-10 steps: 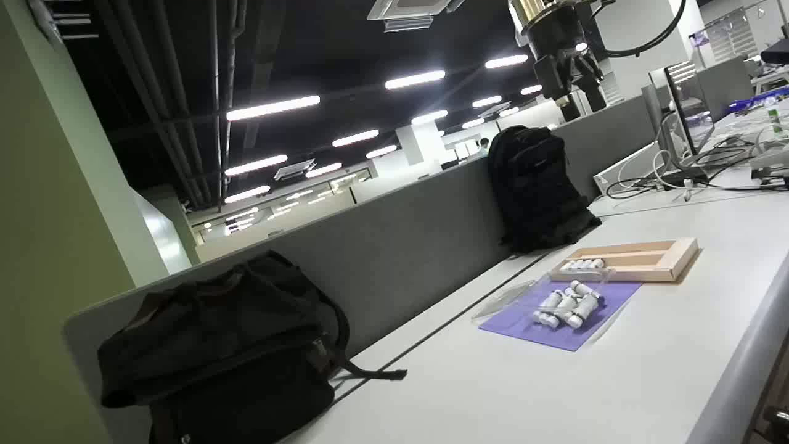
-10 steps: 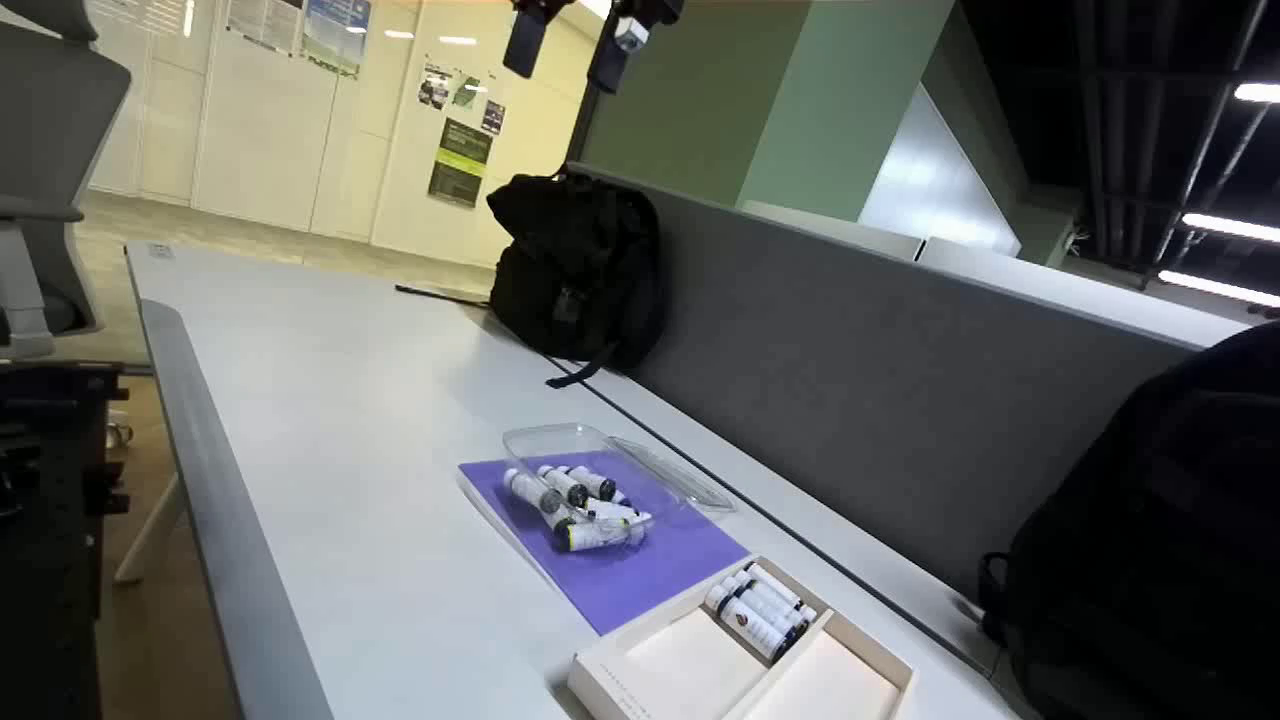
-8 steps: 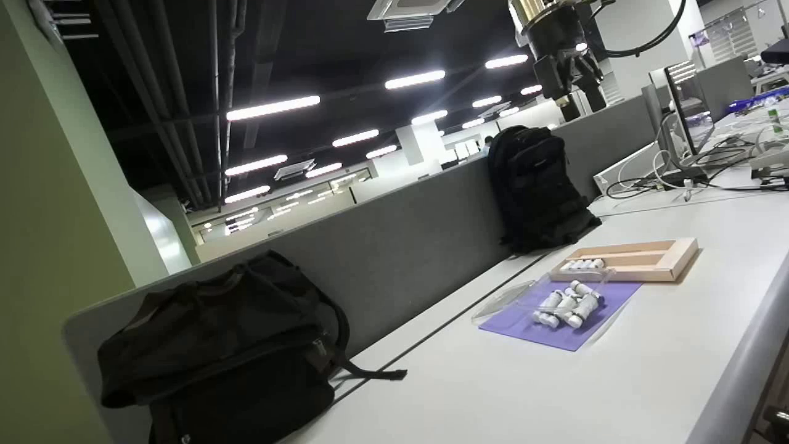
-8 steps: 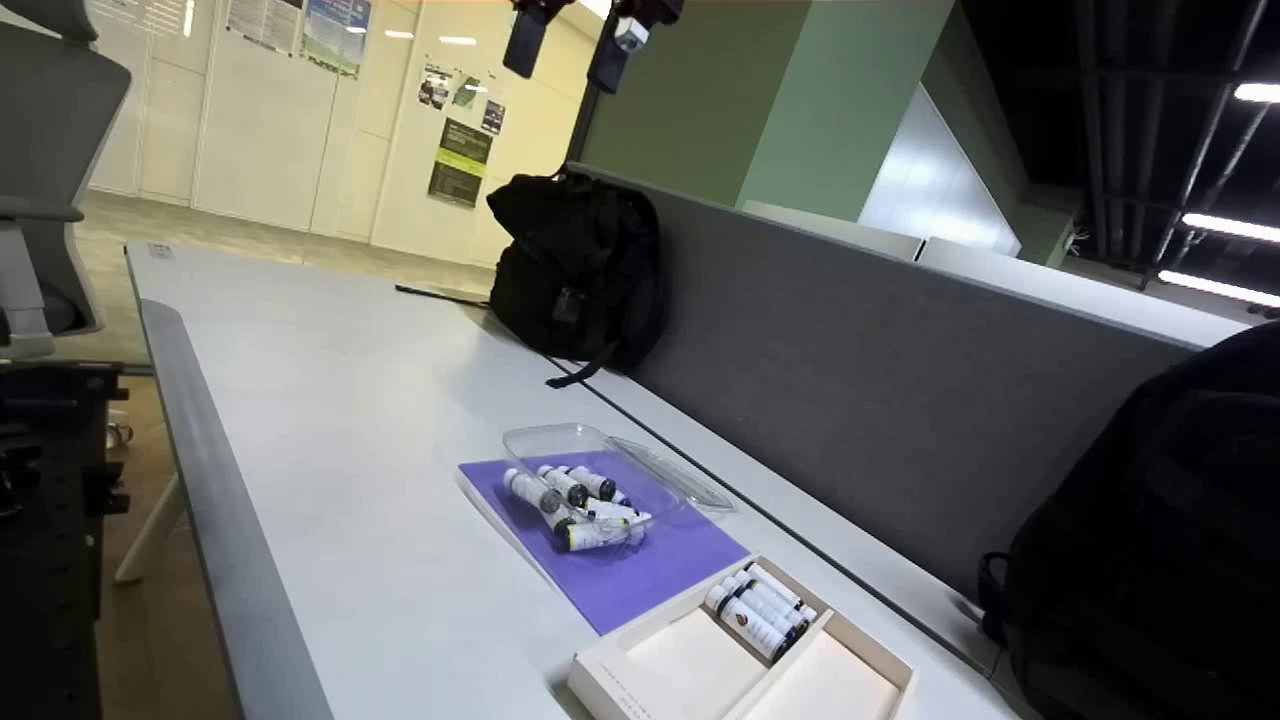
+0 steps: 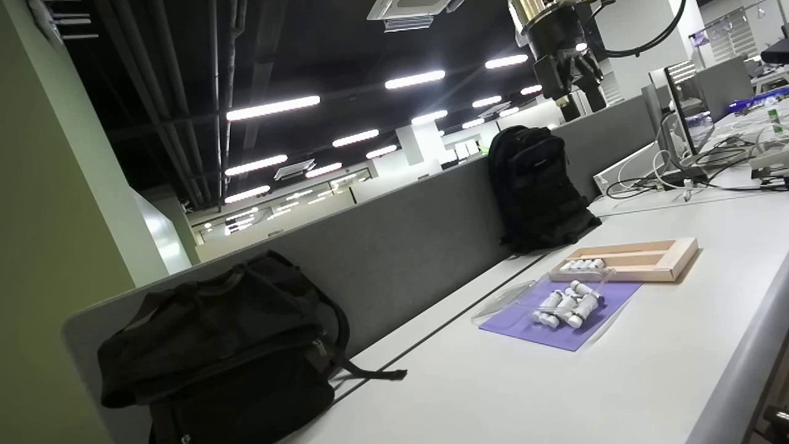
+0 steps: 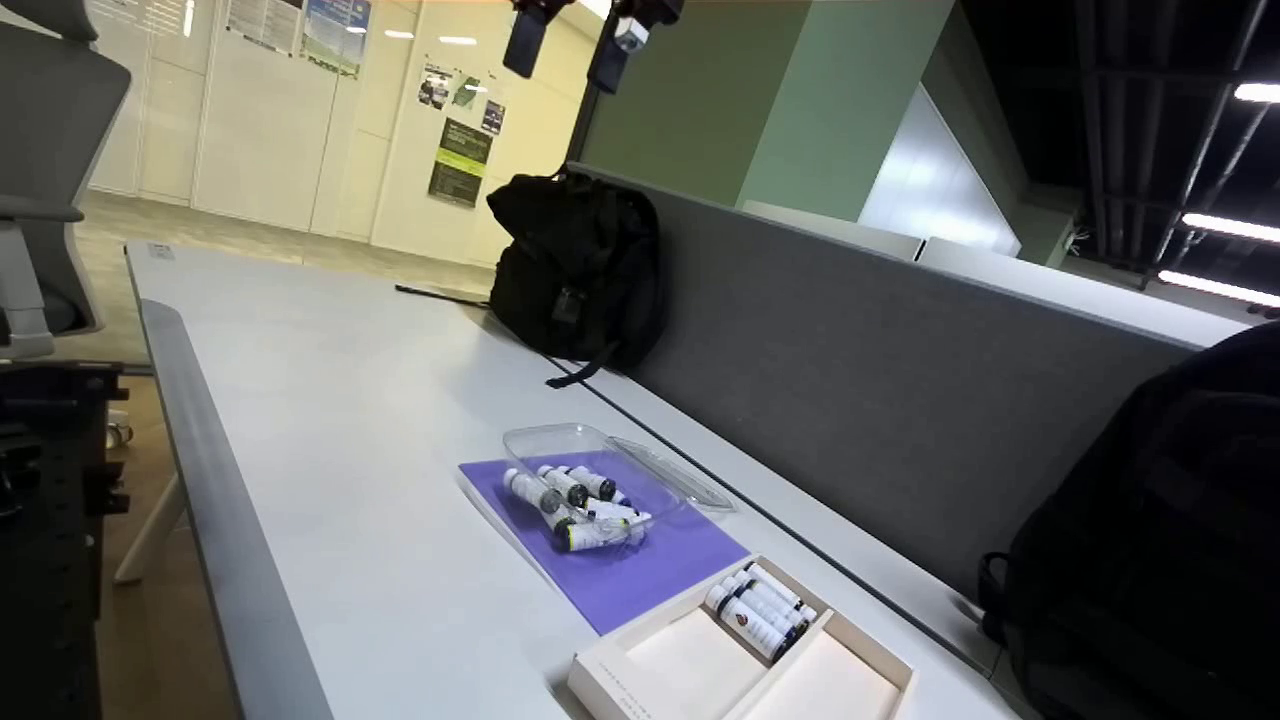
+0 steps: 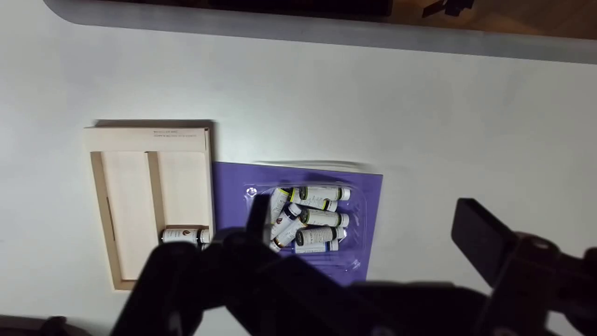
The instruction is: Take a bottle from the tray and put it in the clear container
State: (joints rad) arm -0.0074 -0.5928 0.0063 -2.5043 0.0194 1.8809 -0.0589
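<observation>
Nearest, the fingers [image 7: 482,240] stand wide apart, gripping nothing. Below on the desk [image 7: 326,102], the clear container [image 7: 358,219] holds jumbled bottles [image 7: 322,217]; close beside, likely for short carries, the wooden tray [image 7: 126,139] has lined-up bottles [image 6: 760,608] in one compartment.

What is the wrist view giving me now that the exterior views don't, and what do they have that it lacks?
Only the wrist view: a straight-down look into the clear container, and the bend in the gray desk edging at the end nearest the tray.

Only the exterior views: the gray partition, ceiling lights, and the whole row of bottles in the tray, partly hidden in the wrist view.

Shared: the tray, the container with more bottles inside, the purple sheet and the open pincer.
</observation>
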